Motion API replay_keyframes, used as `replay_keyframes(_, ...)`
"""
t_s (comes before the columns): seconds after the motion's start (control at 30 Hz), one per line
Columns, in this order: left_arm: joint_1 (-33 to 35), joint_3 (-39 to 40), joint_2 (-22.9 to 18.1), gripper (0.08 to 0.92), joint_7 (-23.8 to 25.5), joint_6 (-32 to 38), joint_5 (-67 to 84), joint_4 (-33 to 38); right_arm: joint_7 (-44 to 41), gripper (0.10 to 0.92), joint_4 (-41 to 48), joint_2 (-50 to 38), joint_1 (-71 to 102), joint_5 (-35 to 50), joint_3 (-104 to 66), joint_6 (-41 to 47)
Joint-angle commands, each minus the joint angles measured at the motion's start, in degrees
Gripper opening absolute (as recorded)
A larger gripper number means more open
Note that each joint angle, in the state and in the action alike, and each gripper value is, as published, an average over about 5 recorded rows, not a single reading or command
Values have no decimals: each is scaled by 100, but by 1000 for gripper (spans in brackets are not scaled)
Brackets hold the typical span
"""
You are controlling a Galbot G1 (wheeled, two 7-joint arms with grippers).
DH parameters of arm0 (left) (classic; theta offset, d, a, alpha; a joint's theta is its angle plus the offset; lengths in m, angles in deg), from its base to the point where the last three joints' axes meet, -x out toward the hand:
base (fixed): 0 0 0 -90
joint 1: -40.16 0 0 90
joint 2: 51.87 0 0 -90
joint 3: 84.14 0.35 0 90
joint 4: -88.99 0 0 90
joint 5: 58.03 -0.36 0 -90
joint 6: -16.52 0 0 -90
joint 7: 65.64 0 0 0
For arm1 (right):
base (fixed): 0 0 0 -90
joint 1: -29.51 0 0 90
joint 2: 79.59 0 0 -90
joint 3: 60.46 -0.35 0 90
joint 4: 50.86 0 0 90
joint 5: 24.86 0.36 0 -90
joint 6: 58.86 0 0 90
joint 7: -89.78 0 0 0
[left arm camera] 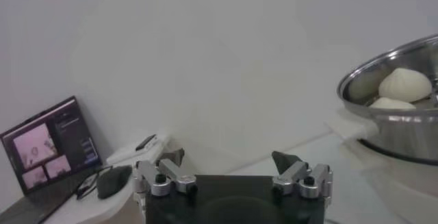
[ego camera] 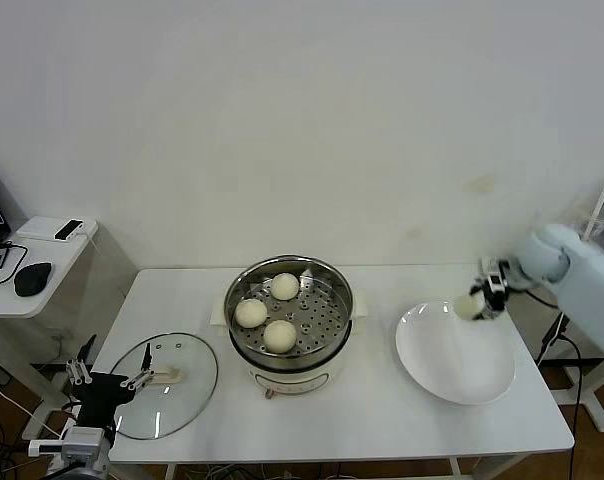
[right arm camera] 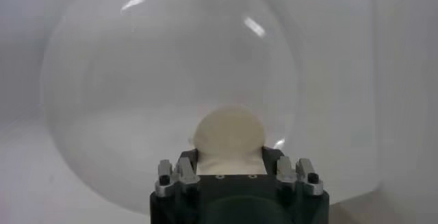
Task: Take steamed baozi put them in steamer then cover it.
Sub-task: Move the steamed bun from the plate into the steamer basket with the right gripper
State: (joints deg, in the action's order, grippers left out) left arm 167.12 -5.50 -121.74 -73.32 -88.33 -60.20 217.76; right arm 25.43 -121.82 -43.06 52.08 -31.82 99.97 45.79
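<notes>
Three cream-white baozi [ego camera: 279, 334] lie on the perforated tray inside the shiny steel steamer [ego camera: 336, 316] on its white base at the table's middle. My right gripper [ego camera: 479, 300] is shut on the fourth baozi [ego camera: 469, 306] and holds it just above the far right rim of the white plate [ego camera: 462, 362]. The right wrist view shows that baozi [right arm camera: 228, 136] squeezed between the jaws over the plate [right arm camera: 123, 88]. The glass cover [ego camera: 187, 395] with its cream handle lies flat at the table's front left. My left gripper [ego camera: 110, 377] is open and empty at the cover's left edge.
A side table at the far left holds a mouse [ego camera: 32, 278], a small white box [ego camera: 55, 229] and a laptop [left arm camera: 51, 146]. The steamer's rim with two baozi shows in the left wrist view [left arm camera: 404, 85]. A white wall stands behind the table.
</notes>
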Motion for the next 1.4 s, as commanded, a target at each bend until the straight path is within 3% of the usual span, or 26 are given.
replay_keyframes(0.03, -23, 30, -2, 823, 4, 7, -3, -35, 160, 600, -960, 779, -2951, 1846, 2200, 597)
replay_keyframes(0.53, 0, -33, -160, 823, 7, -8, -57, 154, 766, 602, -1138, 2154, -2410, 3055, 2587, 1591)
replay_keyframes(1.4, -77, -116, -82, 823, 11, 4, 1, 42, 1386, 609, -203, 2900, -1114, 2770, 2323, 2159)
